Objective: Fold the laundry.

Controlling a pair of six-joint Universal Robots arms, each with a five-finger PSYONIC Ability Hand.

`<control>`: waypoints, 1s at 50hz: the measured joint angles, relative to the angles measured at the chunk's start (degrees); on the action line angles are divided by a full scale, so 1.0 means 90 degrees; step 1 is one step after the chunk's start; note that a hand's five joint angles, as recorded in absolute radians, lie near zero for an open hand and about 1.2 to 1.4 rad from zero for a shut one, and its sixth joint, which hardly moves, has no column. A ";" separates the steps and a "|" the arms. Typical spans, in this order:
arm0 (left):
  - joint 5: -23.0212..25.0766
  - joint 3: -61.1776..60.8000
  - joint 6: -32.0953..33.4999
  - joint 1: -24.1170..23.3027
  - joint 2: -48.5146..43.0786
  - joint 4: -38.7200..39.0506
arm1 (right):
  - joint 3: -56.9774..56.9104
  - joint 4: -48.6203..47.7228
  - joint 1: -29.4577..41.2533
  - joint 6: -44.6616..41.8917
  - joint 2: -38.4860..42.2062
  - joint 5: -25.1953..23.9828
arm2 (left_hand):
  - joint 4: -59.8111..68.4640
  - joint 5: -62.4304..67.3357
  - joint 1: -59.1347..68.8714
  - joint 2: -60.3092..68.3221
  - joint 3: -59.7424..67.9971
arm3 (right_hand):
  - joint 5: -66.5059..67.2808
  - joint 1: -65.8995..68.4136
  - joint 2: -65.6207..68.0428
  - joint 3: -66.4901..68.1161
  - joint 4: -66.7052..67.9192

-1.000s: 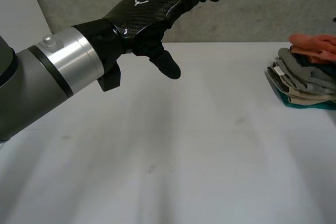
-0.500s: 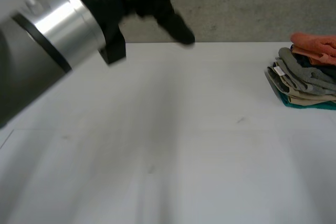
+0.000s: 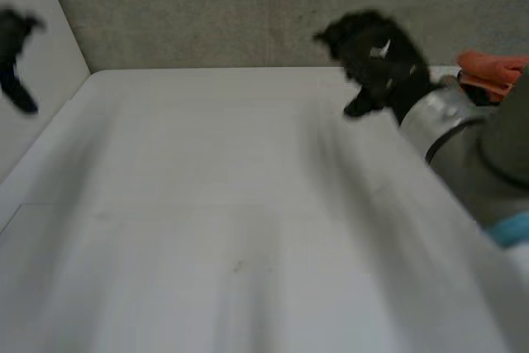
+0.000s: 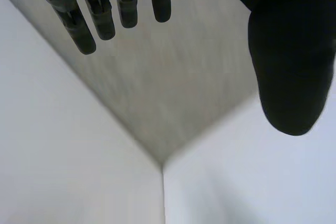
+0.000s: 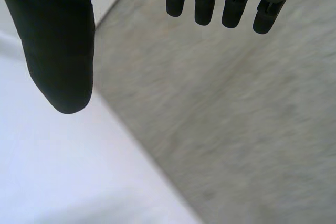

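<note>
A stack of folded laundry stands at the table's far right, and its orange top piece shows behind my right arm. My right hand hangs in the air just left of the stack, above the table's back edge. In the right wrist view this hand is open, its fingers straight, with nothing in it. My left hand is up at the far left, beyond the table's left edge. Its own wrist view shows the left hand open and empty too, facing the wall corner.
The white table runs back to a grey wall. A white side wall rises along its left edge. My right arm crosses the table's right side and covers most of the stack.
My left arm has swung away from the middle to the far left. The right arm has come in from the right, in front of the folded stack.
</note>
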 measured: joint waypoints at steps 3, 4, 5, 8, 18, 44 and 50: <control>-0.0021 -0.0649 0.0730 0.0368 -0.0382 0.0181 | 0.0308 0.0074 0.0081 -0.0109 0.0079 0.0010 | -0.0001 0.0000 0.0000 0.0000 0.0001 | 0.0000 0.0000 -0.0001 0.0000 0.0001; -0.0026 -0.0779 0.0873 0.0449 -0.0495 0.0242 | 0.0358 0.0078 0.0077 -0.0129 0.0091 0.0012 | 0.0000 0.0000 0.0000 0.0000 0.0001 | 0.0000 0.0000 -0.0001 0.0000 0.0001; -0.0035 -0.0945 0.1063 0.0556 -0.0670 0.0354 | 0.0423 0.0081 0.0063 -0.0153 0.0106 0.0014 | -0.0001 0.0000 0.0000 0.0000 0.0000 | 0.0000 0.0000 0.0000 0.0000 0.0001; -0.0063 -0.1230 0.1438 0.0757 -0.1132 0.0659 | 0.0528 0.0071 0.0003 -0.0183 0.0127 0.0012 | -0.0001 0.0000 0.0000 0.0000 0.0000 | 0.0000 0.0000 -0.0001 0.0000 0.0001; -0.0053 -0.0807 0.1566 0.0690 -0.2062 0.1471 | 0.0653 -0.0066 -0.0095 -0.0123 0.0125 0.0064 | 0.0001 0.0000 0.0000 0.0000 0.0000 | 0.0000 0.0000 -0.0001 0.0000 0.0001; 0.0141 -0.0662 -0.2336 -0.1151 0.0032 0.1730 | 0.0195 0.0084 -0.0341 0.0077 -0.0029 0.0930 | -0.0001 0.0000 0.0000 0.0000 0.0001 | 0.0000 0.0000 -0.0001 0.0000 0.0001; 0.0135 -0.0668 -0.2537 -0.2066 0.0744 0.1123 | -0.0347 0.0948 -0.0469 0.0573 -0.0235 0.1302 | -0.0001 0.0000 0.0000 0.0000 0.0001 | 0.0000 0.0000 -0.0001 0.0000 0.0001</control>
